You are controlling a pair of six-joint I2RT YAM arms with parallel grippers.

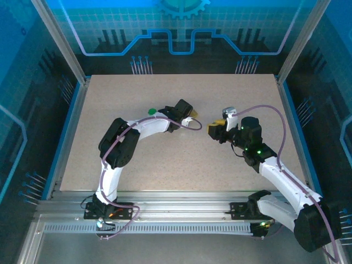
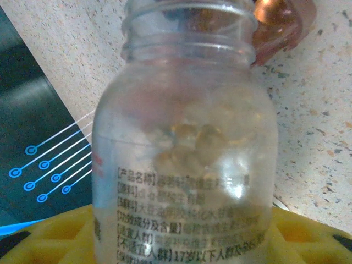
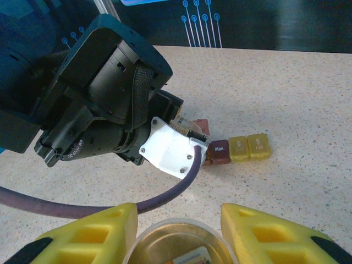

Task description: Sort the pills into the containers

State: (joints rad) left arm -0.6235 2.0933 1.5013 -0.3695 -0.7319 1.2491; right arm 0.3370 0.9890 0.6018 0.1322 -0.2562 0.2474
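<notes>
Lying at the left of centre in the overhead view, a green cap [image 1: 152, 111] rests on the speckled desk [image 1: 110, 99], just beside the left arm. Right of it, in the left wrist view, the left pincer [image 2: 181, 234] is closed partway around a clear, uncapped bottle [image 2: 184, 165]. Its yellow fingers [image 2: 49, 242] press the bottle's lower sides at the bottom of the frame. Printed text runs across the bottle's lower wall, and a clump of pale yellowish capsules [image 2: 187, 146] shows through the glass at mid-height. The bottle's open mouth reaches the top of the frame. Just past its rim, at the upper right, sits a translucent reddish-brown piece [image 2: 280, 22], though whether the two touch cannot be told. In the right wrist view, the left arm's black housing fills the upper left. To its right a short row of tiny square boxes lies on the desk, pressed side by side: a dark red box [image 3: 220, 152] lettered "Mon.", then two yellow boxes [image 3: 248, 147] to its right, lids down. A brownish flap stands raised just behind the dark red one. Farther right in the overhead view, the right pincer [image 3: 177, 214] points toward the left arm from near the middle of the desk. Its yellow fingers [image 3: 275, 231] are part closed against either side of a round open jar [image 3: 176, 247] at the bottom of the wrist frame.
</notes>
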